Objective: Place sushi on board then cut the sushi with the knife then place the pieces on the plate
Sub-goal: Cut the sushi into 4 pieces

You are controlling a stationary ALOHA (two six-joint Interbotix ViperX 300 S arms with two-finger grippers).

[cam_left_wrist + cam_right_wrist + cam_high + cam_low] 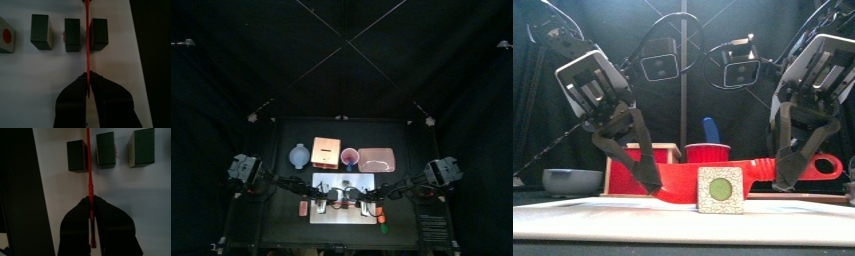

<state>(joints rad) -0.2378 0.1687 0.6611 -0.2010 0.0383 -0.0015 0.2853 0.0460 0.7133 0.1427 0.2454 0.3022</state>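
Sushi roll: dark green blocks in a row on the white cutting board, at the front middle of the counter, the blocks standing slightly apart from one another. Three blocks show in the left wrist view, plus an end piece with a red centre, set off from the rest. In the front view the nearest piece faces the camera with a pale speckled face and a green oval centre. Red knife: held level across the row, its ring handle toward the right. Both wrist views show it edge-on as a thin line passing through a gap between two blocks; whether it touches the board cannot be told. Left gripper: jaws clamped on the blade end of the red knife. Right gripper: jaws clamped on the handle end of the same knife. Behind the board, left to right: blue-grey bowl; pale wooden box with red drawer front; red cup holding an upright blue knife; flat pink tray.
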